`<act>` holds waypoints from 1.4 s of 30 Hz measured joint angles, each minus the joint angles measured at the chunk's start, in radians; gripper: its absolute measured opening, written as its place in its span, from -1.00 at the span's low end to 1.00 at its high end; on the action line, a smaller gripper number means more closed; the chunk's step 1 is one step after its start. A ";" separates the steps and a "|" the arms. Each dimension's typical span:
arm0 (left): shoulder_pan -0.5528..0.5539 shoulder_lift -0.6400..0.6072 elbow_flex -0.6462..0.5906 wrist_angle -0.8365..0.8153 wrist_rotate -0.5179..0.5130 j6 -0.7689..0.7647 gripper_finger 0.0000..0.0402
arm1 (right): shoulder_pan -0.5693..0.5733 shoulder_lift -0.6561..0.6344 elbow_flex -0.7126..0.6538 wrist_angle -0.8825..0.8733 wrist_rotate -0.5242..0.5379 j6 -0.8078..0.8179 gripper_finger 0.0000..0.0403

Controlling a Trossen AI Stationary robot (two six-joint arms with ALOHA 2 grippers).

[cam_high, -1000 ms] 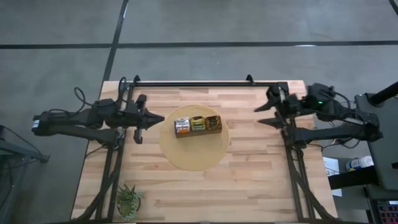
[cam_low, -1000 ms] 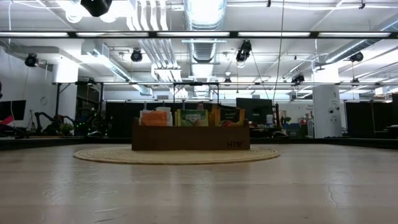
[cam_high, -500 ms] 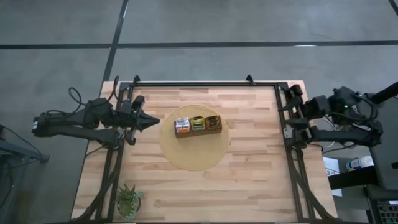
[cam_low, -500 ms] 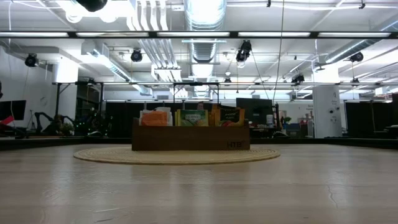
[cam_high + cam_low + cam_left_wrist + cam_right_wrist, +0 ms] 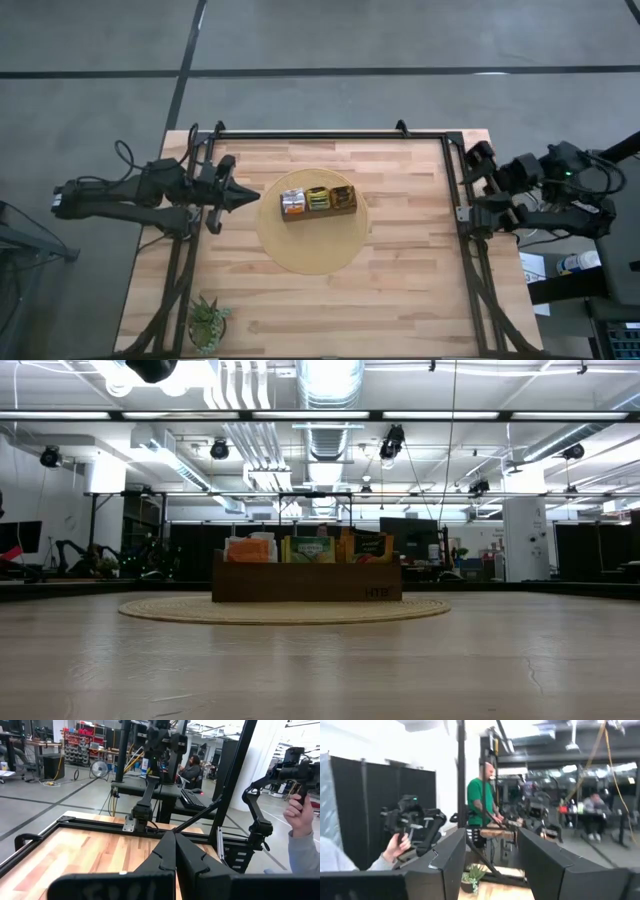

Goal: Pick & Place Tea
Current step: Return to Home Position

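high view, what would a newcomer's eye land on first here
The long brown box packed with orange, yellow and dark tea sachets sits on a round woven mat mid-table. The left gripper, jaws shut, points at it from the left edge; the right gripper, jaws open, hangs at the right edge. A small potted plant stands in a left-side corner.

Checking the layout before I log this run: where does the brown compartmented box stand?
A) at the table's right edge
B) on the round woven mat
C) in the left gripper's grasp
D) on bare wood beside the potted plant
B: the high view shows the brown box sitting on the round woven mat, with the left gripper and right gripper off to either side, holding nothing.
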 joint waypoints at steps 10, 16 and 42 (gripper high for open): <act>0.000 -0.001 0.000 0.001 0.000 0.000 -1.00 | 0.000 -0.279 -0.083 -0.018 -0.075 -0.115 -0.14; 0.000 -0.001 0.000 0.004 0.000 0.000 -1.00 | 0.000 -0.383 -0.096 -0.040 -0.083 -0.134 -0.13; 0.000 -0.023 -0.036 0.018 -0.004 0.070 -1.00 | 0.000 -0.385 -0.276 0.153 -0.011 -0.223 -0.14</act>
